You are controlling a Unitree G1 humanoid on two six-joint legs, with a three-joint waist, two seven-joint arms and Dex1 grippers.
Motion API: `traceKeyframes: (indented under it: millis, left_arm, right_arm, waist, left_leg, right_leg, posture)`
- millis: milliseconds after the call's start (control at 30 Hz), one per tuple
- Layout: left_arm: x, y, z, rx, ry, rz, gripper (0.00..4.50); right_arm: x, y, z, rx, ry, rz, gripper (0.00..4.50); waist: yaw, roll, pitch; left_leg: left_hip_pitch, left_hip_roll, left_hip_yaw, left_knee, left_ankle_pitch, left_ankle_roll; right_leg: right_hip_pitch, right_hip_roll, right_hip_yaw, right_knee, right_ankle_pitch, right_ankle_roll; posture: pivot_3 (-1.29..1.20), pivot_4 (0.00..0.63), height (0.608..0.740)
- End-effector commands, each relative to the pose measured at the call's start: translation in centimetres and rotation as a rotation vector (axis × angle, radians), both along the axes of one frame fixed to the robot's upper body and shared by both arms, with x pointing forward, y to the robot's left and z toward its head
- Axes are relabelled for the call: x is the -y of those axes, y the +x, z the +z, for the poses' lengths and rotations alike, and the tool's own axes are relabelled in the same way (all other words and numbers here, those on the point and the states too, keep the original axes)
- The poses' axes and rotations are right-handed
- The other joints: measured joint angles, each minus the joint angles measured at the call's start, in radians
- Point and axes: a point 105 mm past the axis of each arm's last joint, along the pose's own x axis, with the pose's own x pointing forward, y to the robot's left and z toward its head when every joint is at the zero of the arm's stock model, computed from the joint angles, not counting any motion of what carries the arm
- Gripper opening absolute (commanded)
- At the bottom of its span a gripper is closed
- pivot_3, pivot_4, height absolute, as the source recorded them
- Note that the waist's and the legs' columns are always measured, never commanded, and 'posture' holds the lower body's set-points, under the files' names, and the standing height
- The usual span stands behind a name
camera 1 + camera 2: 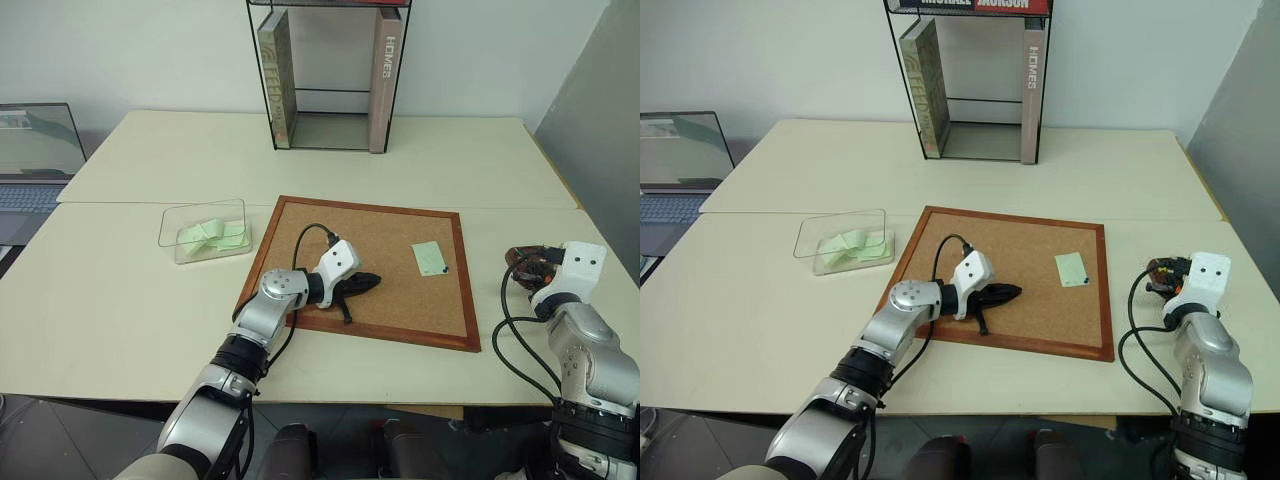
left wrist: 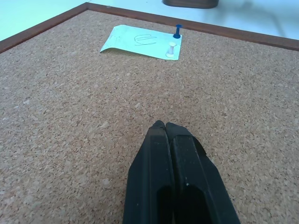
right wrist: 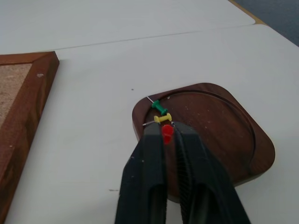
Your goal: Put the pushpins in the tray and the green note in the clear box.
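The right end effector (image 3: 167,135) is seen poised over the near rim of the tray (image 3: 224,140), its fingers slightly parted with a red pushpin (image 3: 167,134) between the tips, apparently in the act of release; a yellow pushpin (image 3: 162,118) and a green pushpin (image 3: 160,107) lie just beyond the fingertips, on the tray's rim. The left end effector (image 2: 165,127) is clenched shut and empty, resting on the corkboard (image 1: 380,250). Well ahead of it the green note (image 2: 140,41) lies flat on the cork, held by a blue pushpin (image 2: 177,31) and a white pushpin (image 2: 172,48) at its right edge. The pins are judged light, rigid and slippery, small enough to roll or flick away; each is best taken by the plastic head, pulled straight out of the cork. The note is judged thin and limp; an edge or corner would need lifting once the pins are out. The clear box (image 1: 203,230), already holding folded green slips, stands well off to the left end effector's rear side, beyond the board's frame. The tabletop (image 1: 120,300) is pale, smooth and matte. A black wire book stand (image 1: 330,75) sits at the far side, and a laptop (image 1: 35,150) is seen at the far left.
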Motion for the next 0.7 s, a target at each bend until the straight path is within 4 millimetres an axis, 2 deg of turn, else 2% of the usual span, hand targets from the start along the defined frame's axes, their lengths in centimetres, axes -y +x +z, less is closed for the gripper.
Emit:
traceKeyframes:
  millis: [33,167,300,433,533,600,700]
  left_arm:
    - [0.1,-1.3,-2.8,-0.086,0.060,-0.031,0.00]
    - [0.1,-1.3,-2.9,-0.089,0.061,-0.028,0.00]
    - [0.0,-1.3,-2.9,-0.090,0.059,-0.025,0.00]
    - [0.1,-1.3,-2.8,-0.090,0.057,-0.025,0.00]
    - [0.1,-1.3,-2.8,-0.089,0.055,-0.025,0.00]
    - [0.1,-1.3,-2.8,-0.088,0.054,-0.025,0.00]
    - [0.1,-1.3,-2.8,-0.087,0.053,-0.025,0.00]
  right_arm:
    - [0.8,-0.2,1.2,0.047,-0.019,-0.034,1.60]
    - [1.0,-0.2,1.8,0.080,-0.032,-0.044,2.39]
    - [0.6,-0.1,3.8,0.172,-0.090,-0.020,3.15]
    - [0.3,-0.2,4.3,0.215,-0.088,-0.010,3.15]
    - [0.3,-0.3,5.8,0.303,-0.115,-0.010,3.15]
    - [-0.2,-0.4,6.8,0.363,-0.138,0.024,3.15]
    - [-1.4,-0.3,6.9,0.380,-0.128,0.104,3.15]
  waist:
    - [0.000,0.001,-0.001]
    - [0.000,0.002,-0.001]
    - [0.000,0.002,-0.001]
    - [0.000,0.002,-0.001]
    - [0.000,0.002,-0.001]
    - [0.000,0.002,-0.001]
    - [0.000,0.002,-0.001]
  left_leg:
    - [0.000,0.000,0.000,0.000,0.000,0.000]
    - [0.000,0.000,0.000,0.000,0.000,0.000]
    - [0.000,0.000,0.000,0.000,0.000,0.000]
    - [0.000,0.000,0.000,0.000,0.000,0.000]
    - [0.000,0.000,0.000,0.000,0.000,0.000]
    - [0.000,0.000,0.000,0.000,0.000,0.000]
    - [0.000,0.000,0.000,0.000,0.000,0.000]
  right_leg:
    - [0.000,0.000,0.000,0.000,0.000,0.000]
    - [0.000,0.000,0.000,0.000,0.000,0.000]
    - [0.000,0.000,0.000,0.000,0.000,0.000]
    - [0.000,0.000,0.000,0.000,0.000,0.001]
    - [0.000,0.000,0.000,-0.001,0.000,0.001]
    - [0.000,0.000,0.000,-0.001,0.000,0.001]
    - [0.000,0.001,0.000,-0.001,0.000,0.001]
  posture:
    - [0.00,0.150,0.740]
    - [0.00,0.150,0.740]
    - [0.00,0.150,0.740]
    - [0.00,0.150,0.740]
    - [0.00,0.150,0.740]
    - [0.00,0.150,0.740]
    - [0.00,0.150,0.740]
